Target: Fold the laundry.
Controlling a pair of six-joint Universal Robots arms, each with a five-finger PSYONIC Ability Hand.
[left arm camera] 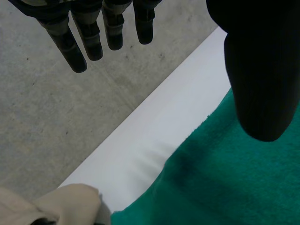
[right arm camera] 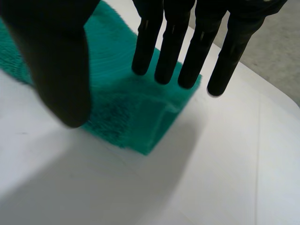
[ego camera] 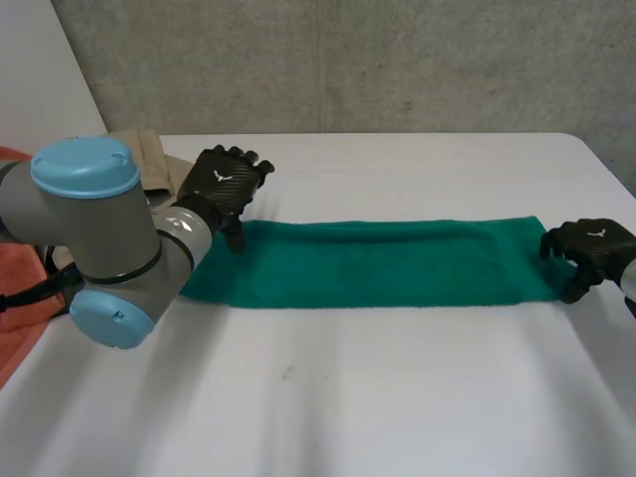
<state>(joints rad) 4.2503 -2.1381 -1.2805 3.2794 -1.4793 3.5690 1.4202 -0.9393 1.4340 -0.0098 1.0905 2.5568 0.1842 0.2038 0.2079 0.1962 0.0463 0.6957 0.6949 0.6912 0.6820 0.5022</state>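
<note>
In the head view you see a long green terry towel [ego camera: 368, 263] lying across mid-frame on the white table [ego camera: 397, 397], its long axis running left to right, with a grey concrete wall [ego camera: 348, 60] along the top. The left hand [ego camera: 224, 184] is at the towel's left end and the right hand [ego camera: 588, 253] at its right end.

In the left wrist view the fingers [left arm camera: 79, 42] are straight and hold nothing, and the thumb is above the towel.

In the right wrist view the straight fingers [right arm camera: 171, 47] are over the towel's end corner, grasping nothing.

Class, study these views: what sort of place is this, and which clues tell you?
Probably a robotics lab or test room: a white table, a plain concrete wall behind it, and a robot's left hand and right hand at a green towel.
</note>
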